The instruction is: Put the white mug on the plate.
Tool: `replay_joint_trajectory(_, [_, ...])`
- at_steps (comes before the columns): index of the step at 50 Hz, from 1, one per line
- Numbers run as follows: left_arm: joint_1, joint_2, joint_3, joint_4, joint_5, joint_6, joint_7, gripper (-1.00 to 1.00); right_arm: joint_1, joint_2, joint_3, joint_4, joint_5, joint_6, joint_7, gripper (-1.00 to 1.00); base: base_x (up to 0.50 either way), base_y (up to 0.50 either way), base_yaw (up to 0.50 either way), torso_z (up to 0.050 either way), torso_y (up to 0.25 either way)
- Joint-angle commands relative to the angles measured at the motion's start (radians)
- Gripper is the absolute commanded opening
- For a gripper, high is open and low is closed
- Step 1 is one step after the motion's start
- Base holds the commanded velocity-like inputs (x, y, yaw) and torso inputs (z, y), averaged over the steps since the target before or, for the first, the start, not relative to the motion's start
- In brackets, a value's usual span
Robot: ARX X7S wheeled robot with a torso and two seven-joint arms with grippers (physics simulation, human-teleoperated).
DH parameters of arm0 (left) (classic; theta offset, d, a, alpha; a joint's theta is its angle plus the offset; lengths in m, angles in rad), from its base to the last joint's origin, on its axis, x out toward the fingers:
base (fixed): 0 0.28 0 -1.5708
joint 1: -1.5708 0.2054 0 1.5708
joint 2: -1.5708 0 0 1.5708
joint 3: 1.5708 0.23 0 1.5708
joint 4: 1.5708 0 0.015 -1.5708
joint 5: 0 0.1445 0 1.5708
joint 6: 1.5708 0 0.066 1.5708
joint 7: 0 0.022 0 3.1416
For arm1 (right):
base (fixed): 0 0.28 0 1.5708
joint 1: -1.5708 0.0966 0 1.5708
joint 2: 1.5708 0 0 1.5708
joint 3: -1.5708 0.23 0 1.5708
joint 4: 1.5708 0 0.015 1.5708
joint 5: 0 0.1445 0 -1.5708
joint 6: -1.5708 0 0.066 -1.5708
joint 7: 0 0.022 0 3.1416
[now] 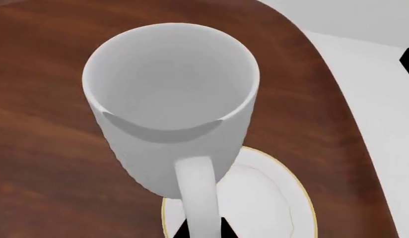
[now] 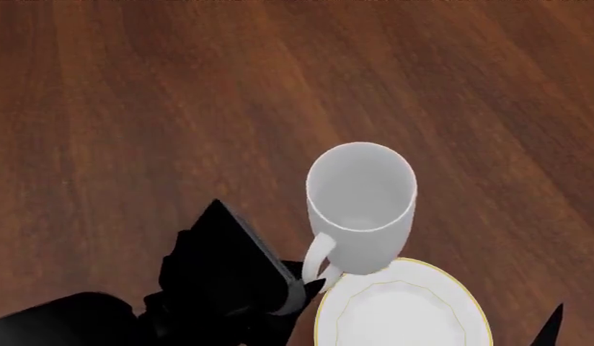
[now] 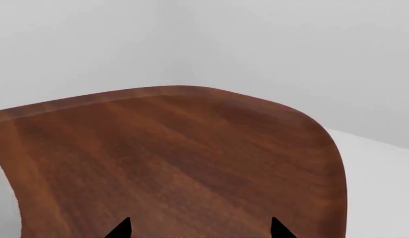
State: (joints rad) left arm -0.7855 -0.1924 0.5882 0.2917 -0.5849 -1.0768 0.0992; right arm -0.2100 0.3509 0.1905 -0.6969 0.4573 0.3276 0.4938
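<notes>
Left wrist: my left gripper (image 1: 204, 229) clamps the mug (image 1: 171, 104) by its handle, plate (image 1: 277, 198) beneath; head: mug overlaps the plate's (image 2: 403, 317) 11 o'clock rim; right wrist: my right gripper (image 3: 201, 230) fingertips apart over the table (image 3: 178, 158).

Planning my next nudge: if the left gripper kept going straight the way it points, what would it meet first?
The white mug: the left gripper is already at its handle. Beyond it, only the table.
</notes>
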Motion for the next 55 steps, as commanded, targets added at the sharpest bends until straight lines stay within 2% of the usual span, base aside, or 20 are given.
replay_joint_trajectory(1, [-0.023,0.005,0.049,0.017,-0.039,-0.074,0.014,-1.0,0.001,0.001,-0.005,0.007,0.002,-0.003,0.001,1.0,0.0,0.0,0.0,0.0,0.0])
replay_joint_trajectory(17, [-0.071,0.024,0.088,-0.049,-0.065,-0.122,0.045,-1.0,0.002,0.004,-0.009,0.014,0.005,-0.009,0.002,1.0,0.0,0.0,0.0,0.0,0.0])
replay_joint_trajectory(22, [-0.076,0.039,0.068,-0.074,-0.082,-0.124,0.049,-1.0,0.007,0.006,-0.013,0.017,0.006,-0.007,0.002,1.0,0.0,0.0,0.0,0.0,0.0])
replay_joint_trajectory(33, [-0.09,0.025,0.174,-0.13,-0.009,-0.033,0.08,-1.0,0.01,0.005,-0.019,0.031,0.005,-0.015,0.001,1.0,0.0,0.0,0.0,0.0,0.0])
replay_joint_trajectory(55, [-0.053,0.059,0.181,-0.219,-0.006,0.072,0.1,-1.0,0.004,0.004,-0.025,0.053,0.005,-0.035,-0.004,1.0,0.0,0.0,0.0,0.0,0.0])
